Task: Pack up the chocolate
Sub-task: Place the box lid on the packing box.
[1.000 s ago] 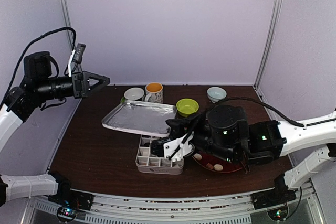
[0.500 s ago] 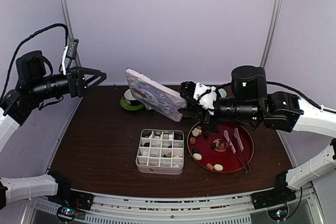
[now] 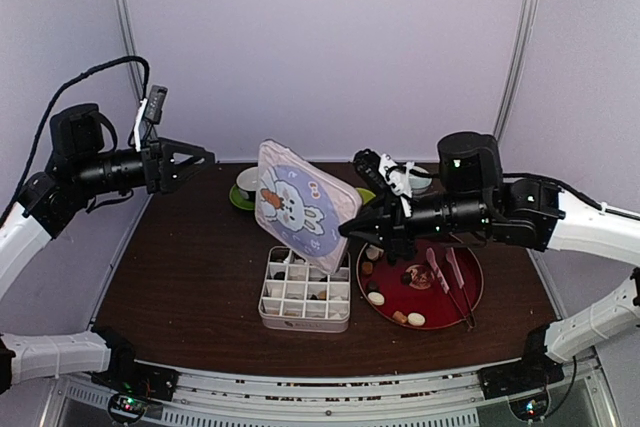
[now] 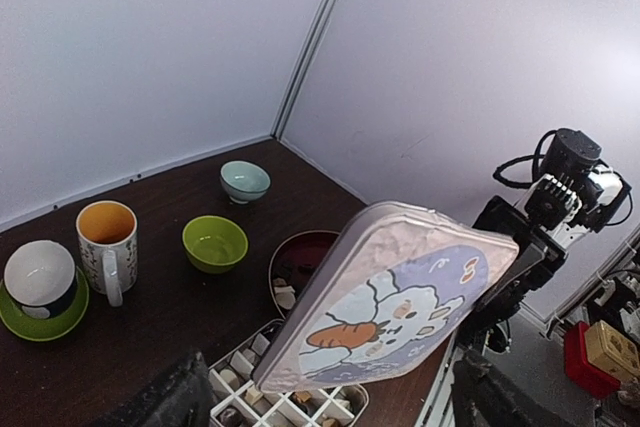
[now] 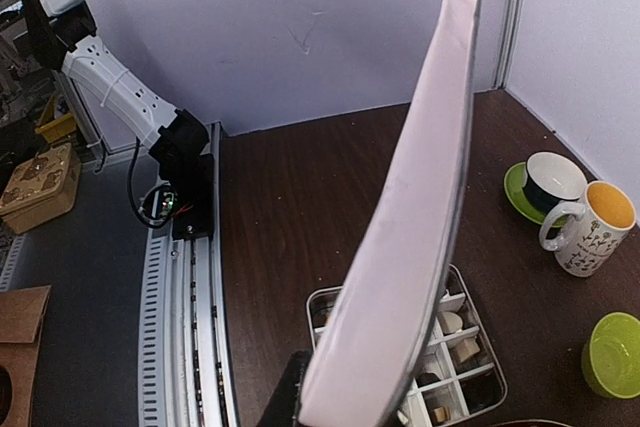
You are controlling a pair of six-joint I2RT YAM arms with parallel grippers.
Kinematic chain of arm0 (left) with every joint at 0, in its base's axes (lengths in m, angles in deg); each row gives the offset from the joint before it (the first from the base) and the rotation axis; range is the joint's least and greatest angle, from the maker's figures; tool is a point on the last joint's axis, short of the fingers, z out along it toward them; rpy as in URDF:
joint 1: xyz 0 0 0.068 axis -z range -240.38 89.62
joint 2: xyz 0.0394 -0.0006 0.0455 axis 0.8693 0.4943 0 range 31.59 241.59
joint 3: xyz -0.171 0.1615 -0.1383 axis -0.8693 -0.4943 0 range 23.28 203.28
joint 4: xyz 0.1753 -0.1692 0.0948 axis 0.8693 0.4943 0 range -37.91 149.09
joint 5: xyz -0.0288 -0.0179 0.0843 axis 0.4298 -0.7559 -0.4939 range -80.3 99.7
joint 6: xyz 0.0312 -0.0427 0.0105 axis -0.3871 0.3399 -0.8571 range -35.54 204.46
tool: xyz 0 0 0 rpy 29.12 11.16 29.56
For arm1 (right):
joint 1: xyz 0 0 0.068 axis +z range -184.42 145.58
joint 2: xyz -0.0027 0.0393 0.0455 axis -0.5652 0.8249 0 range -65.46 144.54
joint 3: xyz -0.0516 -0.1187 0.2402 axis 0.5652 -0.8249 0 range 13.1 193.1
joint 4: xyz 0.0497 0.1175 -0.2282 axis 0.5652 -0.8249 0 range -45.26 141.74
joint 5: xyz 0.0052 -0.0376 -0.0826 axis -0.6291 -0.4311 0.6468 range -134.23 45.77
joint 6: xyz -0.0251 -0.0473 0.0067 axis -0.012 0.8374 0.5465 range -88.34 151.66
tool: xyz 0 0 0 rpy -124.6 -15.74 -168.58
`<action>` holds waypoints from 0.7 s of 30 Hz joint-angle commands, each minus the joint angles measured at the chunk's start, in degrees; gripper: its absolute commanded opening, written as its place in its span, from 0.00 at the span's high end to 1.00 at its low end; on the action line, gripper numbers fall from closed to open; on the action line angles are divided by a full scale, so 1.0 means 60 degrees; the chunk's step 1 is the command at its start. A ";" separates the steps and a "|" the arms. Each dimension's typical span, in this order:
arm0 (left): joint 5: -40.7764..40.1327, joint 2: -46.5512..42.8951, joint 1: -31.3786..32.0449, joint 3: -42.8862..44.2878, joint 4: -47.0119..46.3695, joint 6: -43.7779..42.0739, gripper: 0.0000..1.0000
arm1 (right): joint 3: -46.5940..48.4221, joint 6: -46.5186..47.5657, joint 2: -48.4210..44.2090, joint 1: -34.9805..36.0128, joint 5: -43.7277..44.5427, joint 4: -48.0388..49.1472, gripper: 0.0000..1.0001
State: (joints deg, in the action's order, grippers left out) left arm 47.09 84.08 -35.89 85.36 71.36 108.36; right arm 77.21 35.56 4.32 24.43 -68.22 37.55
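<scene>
The pale square tin lid with a rabbit picture (image 3: 305,202) has been swung nearer and is gripped by the right end effector (image 3: 352,230). It is tilted over the white divided box (image 3: 268,313), so the way in is partly blocked. Small chocolate pieces (image 3: 376,298) are left on the round red plate (image 3: 476,282), beside pink tongs (image 3: 441,273). The left end effector (image 3: 200,157) is held open, far left.

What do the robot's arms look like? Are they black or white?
Both! Each arm has white shells low down and chunky black parts further out. The left claw is a black pointy triangle with a small camera above. The right claw is black, with a white block behind. Black cables loop off both.
</scene>
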 commanded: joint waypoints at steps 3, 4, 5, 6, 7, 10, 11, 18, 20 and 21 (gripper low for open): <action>0.0053 0.0027 0.0042 -0.0370 -0.0407 0.0106 0.14 | -0.0122 -0.1344 0.0344 -0.0215 -0.1234 0.1088 1.00; -0.0038 0.0019 0.0039 -0.0441 -0.0325 0.0102 0.14 | -0.0137 -0.1484 0.0427 -0.0245 -0.1331 0.1170 1.00; -0.0134 0.0016 0.0040 -0.0522 -0.0237 0.0092 0.14 | -0.0150 -0.1641 0.0529 -0.0289 -0.1442 0.1257 1.00; -0.0185 0.0012 0.0041 -0.0590 -0.0170 0.0076 0.14 | -0.0128 -0.1785 0.0629 -0.0322 -0.1558 0.1325 1.00; -0.0235 0.0021 0.0046 -0.0681 -0.0121 0.0062 0.14 | -0.0098 -0.1947 0.0746 -0.0383 -0.1659 0.1383 1.00; -0.0499 0.0078 0.0044 -0.0875 0.0104 0.0071 0.14 | 0.0044 -0.2452 0.1123 -0.0537 -0.2073 0.1472 1.00; -0.0660 0.0102 0.0039 -0.0902 0.0226 0.0074 0.14 | 0.0106 -0.2608 0.1258 -0.0598 -0.2256 0.1461 1.00; -0.2102 0.0498 -0.0078 -0.1212 0.1172 0.0136 0.14 | 0.0104 -0.3973 0.2076 -0.1238 -0.3092 0.1647 1.00; -0.1913 0.0553 -0.0226 -0.1498 0.1050 0.0242 0.14 | 0.0183 -0.4175 0.2336 -0.1409 -0.3161 0.1486 1.00; -0.1841 0.0570 -0.0302 -0.1659 0.0956 0.0300 0.14 | 0.0216 -0.4279 0.2432 -0.1465 -0.3273 0.1516 1.00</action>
State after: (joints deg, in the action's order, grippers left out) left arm 37.67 86.88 -36.41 78.28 76.87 108.98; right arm 77.24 14.66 17.21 17.33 -84.41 44.19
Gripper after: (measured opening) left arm 0.856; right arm 0.066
